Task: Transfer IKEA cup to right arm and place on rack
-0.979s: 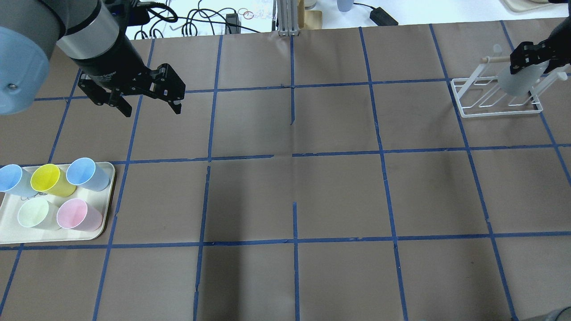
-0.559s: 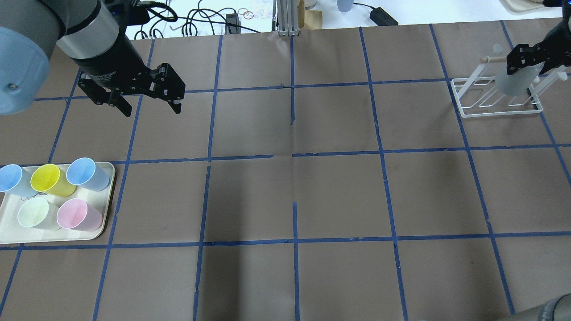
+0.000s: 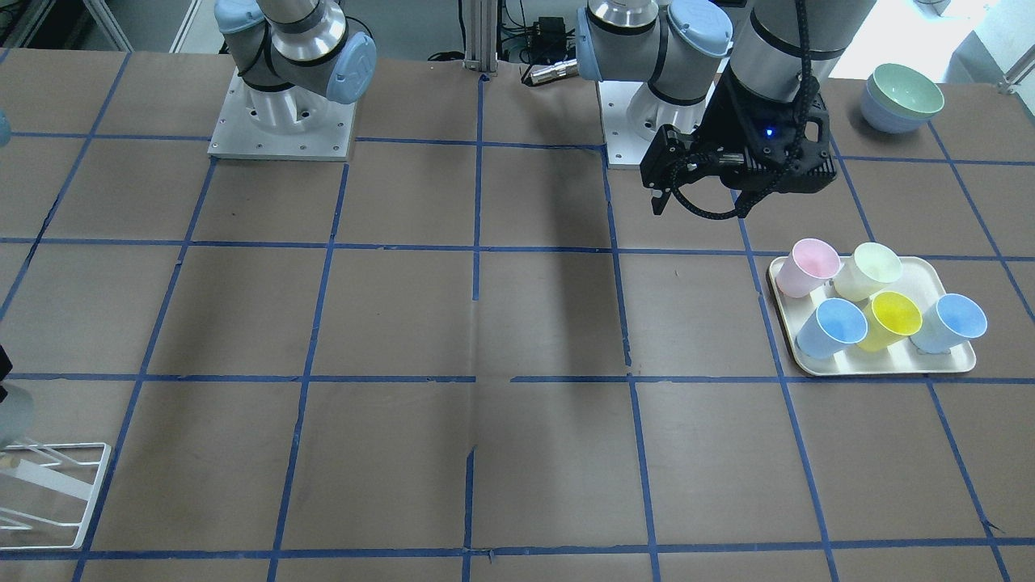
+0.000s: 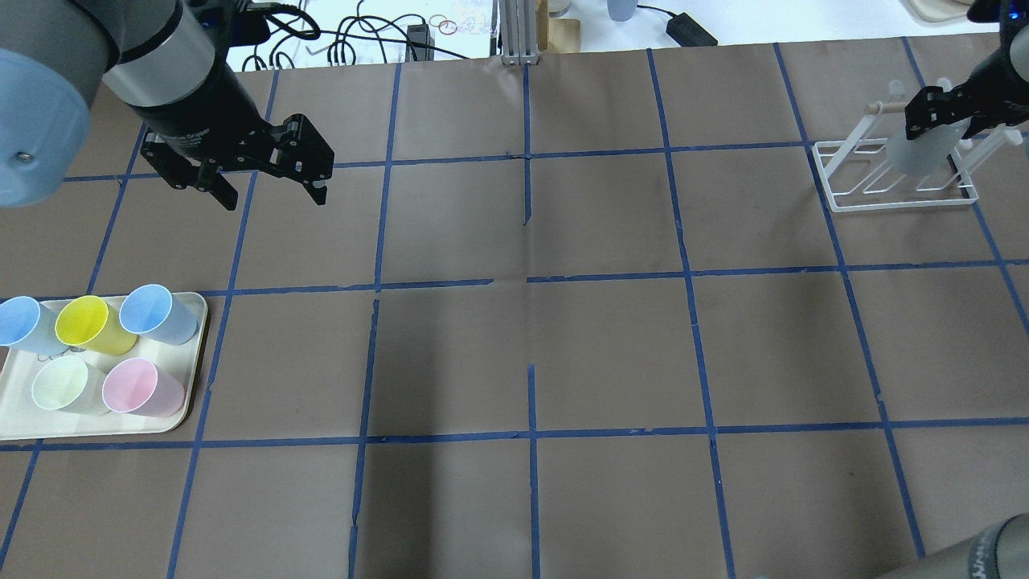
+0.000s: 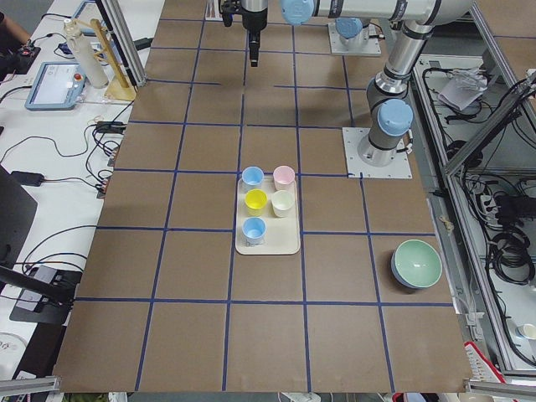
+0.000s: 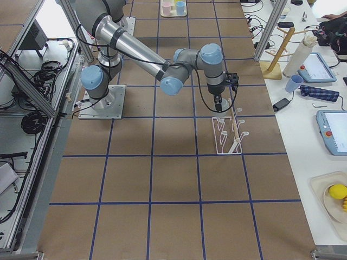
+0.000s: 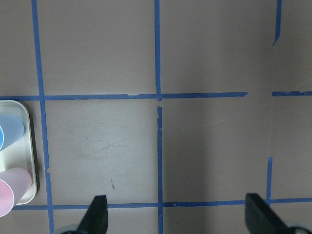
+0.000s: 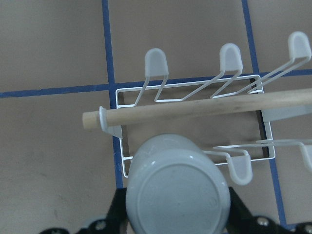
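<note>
IKEA cup [image 8: 178,195]: pale grey, plain, handleless, inverted with flat base up. Clamped between the right hand's [image 4: 932,112] fingers, over the rack [image 4: 900,203], just beside its wooden rod; contact with pegs unclear. Left hand [image 4: 273,197] well apart above the counter [image 4: 611,346], spread wide, empty.

Rack [image 3: 50,483], IKEA cup [image 3: 12,414] cut off at edge.

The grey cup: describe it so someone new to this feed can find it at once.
In the overhead view, find the white wire rack with a wooden rod at the far right. The right gripper holds the grey cup over it. It is the only grey cup; the other cups, blue, yellow, green and pink, sit on the cream tray at the left.
</note>
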`<state>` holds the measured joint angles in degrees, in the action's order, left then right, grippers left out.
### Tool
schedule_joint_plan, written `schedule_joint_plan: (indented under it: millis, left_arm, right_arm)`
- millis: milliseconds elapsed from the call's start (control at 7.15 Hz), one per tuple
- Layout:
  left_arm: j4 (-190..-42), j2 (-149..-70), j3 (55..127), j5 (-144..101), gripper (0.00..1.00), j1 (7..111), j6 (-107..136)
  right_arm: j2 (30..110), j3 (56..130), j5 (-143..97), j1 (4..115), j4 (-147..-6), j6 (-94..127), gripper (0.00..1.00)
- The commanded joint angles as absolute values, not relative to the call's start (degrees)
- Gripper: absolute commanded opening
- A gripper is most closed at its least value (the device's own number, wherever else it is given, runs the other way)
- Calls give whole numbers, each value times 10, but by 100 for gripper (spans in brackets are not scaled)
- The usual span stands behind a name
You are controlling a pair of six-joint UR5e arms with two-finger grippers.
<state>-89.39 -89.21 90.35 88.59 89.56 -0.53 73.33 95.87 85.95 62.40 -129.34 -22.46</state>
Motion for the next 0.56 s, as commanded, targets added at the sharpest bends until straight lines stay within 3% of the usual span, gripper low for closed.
schedule_joint_plan:
  millis: [0, 420]
  left_arm:
    - [-893, -892, 904, 886, 100, 896, -5]
    - [-893, -892, 904, 886, 100, 896, -5]
  right_arm:
    - [729, 963, 860, 624, -1289, -224, 0]
    - [715, 963, 860, 623, -1289, -224, 0]
